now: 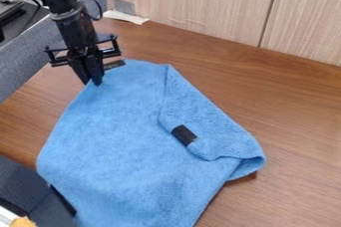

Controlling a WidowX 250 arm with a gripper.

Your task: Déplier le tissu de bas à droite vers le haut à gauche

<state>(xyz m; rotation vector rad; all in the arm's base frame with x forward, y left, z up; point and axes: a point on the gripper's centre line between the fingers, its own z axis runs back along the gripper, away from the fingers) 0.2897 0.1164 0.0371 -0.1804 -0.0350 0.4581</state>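
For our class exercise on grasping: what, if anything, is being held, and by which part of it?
That cannot be told: the gripper is at the upper-left edge of the blue cloth, but whether it grips there is unclear.

2 pale wood-grain panels (193,2) stand behind a brown tabletop (299,121), grey fabric (23,69) at left.

Office-like or lab workspace, exact kind unclear: brown wood-grain desk (299,121), pale wood-grain panels (193,2) behind, grey fabric-like divider (17,64) at left, black robot arm (77,27) with looping black cable (100,9).
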